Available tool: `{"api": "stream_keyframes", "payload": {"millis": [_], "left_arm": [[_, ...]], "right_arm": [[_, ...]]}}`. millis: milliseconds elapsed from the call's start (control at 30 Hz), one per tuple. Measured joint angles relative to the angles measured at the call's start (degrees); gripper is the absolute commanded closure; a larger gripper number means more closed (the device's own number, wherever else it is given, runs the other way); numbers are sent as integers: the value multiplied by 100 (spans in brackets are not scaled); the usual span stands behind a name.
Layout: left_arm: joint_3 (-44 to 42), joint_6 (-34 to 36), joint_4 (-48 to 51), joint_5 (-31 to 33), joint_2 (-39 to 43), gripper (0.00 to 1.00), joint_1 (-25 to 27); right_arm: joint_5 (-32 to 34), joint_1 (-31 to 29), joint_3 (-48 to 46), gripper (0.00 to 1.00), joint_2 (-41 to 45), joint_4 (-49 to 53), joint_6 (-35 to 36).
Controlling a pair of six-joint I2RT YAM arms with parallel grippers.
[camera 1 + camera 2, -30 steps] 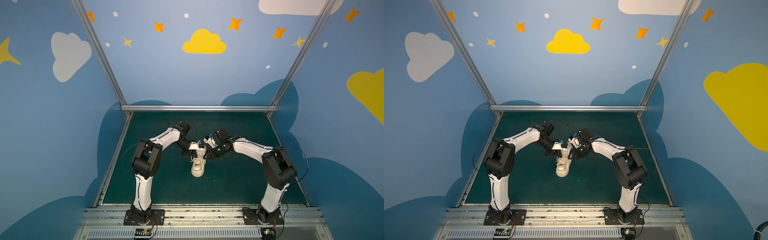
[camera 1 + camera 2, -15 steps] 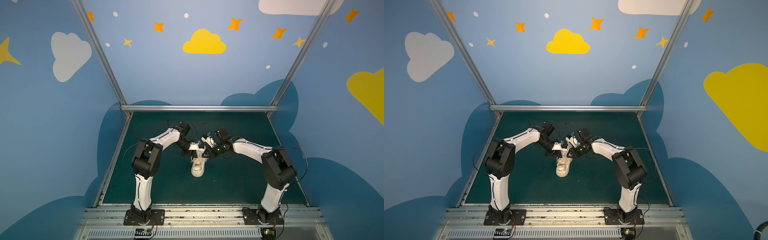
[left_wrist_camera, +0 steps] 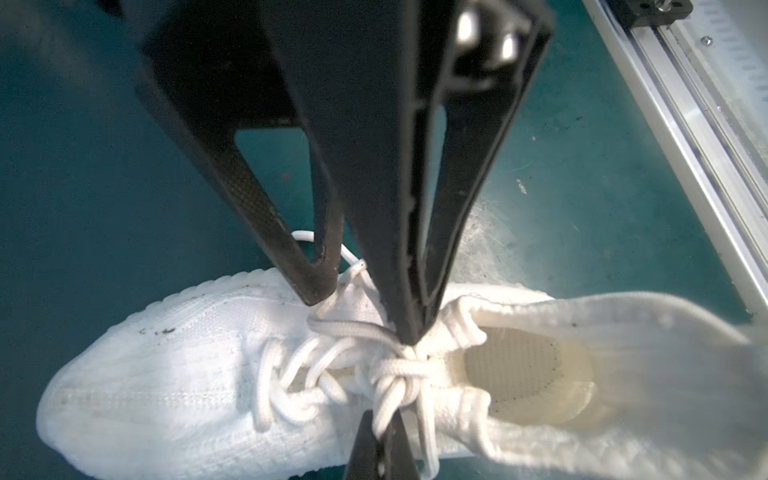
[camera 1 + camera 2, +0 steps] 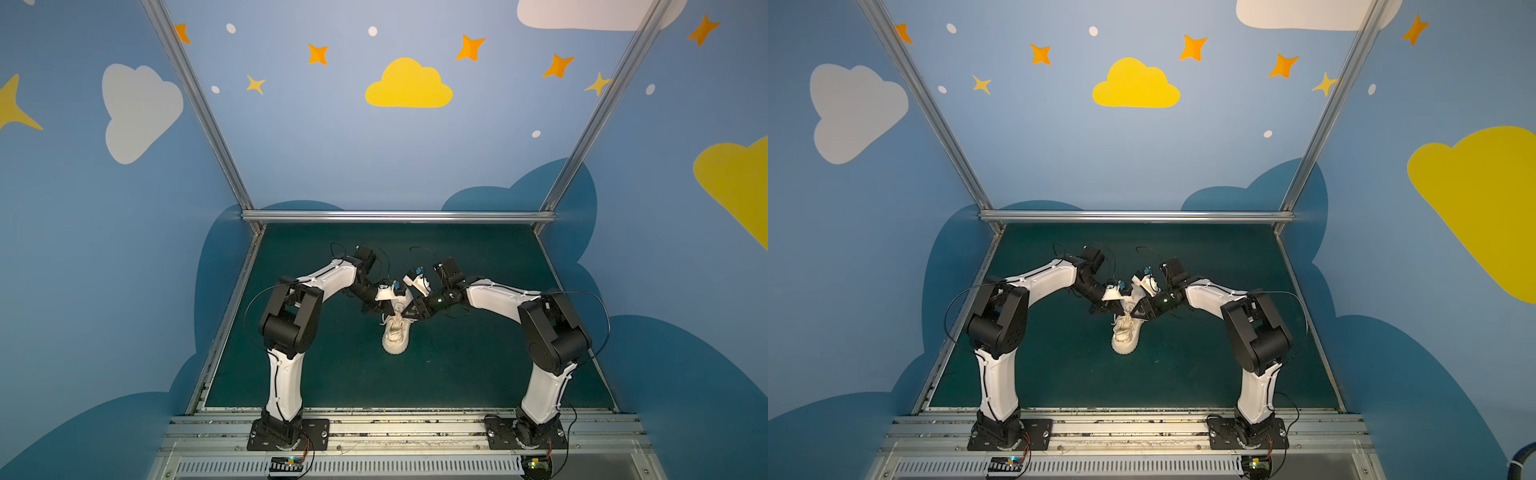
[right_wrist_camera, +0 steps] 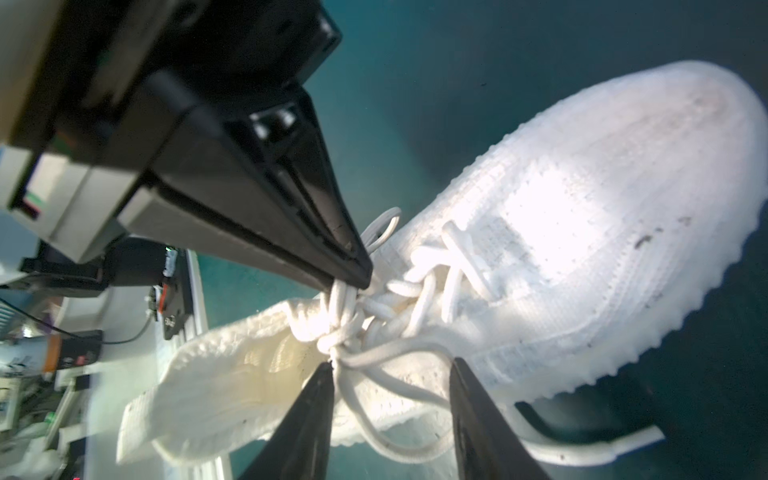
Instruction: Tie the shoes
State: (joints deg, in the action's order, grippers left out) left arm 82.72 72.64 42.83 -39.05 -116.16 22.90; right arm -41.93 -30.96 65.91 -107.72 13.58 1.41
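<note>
Well, the cream knit sneaker (image 4: 395,338) sits upright on its ribbed sole in the middle of the green surface (image 4: 324,374), between the two arms, toe toward the back wall and collar toward the arm bases. Its laces (image 3: 349,330) are drawn into a small knot (image 5: 330,345) at the top of the tongue. The left gripper (image 5: 353,276) has its jaws pinched together on a strand rising from that knot. The right gripper (image 5: 390,365) has its jaws apart, straddling the strands trailing off the other side, one tip right against the knot, and it holds nothing that I can see. To my eye the shoe is light and its knit collar floppy, so a hard one-sided tug would likely drag or tip it rather than tighten anything. The laces look like soft, limp woven cord, not slippery, yet thin enough to slide out of a loose pinch. The place to hold is a strand near the knot, never the squashy upper. One free end (image 5: 602,454) lies on the surface beside the sole.
</note>
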Motion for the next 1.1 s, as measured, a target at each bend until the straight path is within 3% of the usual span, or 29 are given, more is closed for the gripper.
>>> {"api": "stream_keyframes", "payload": {"millis": [467,900,1100], "left_arm": [[-76,-92,-184,-44,68,97,-2],[-90,-101,-223,-42,70,97,-2],[-122,-96,-227,-37,120,97,-9]], "right_arm": [[-713,50,35,54,-254,-476,-501],[-909,81,164,88,-380,-538,-796],[-979,109,162,92,-378,-551,-918]]}}
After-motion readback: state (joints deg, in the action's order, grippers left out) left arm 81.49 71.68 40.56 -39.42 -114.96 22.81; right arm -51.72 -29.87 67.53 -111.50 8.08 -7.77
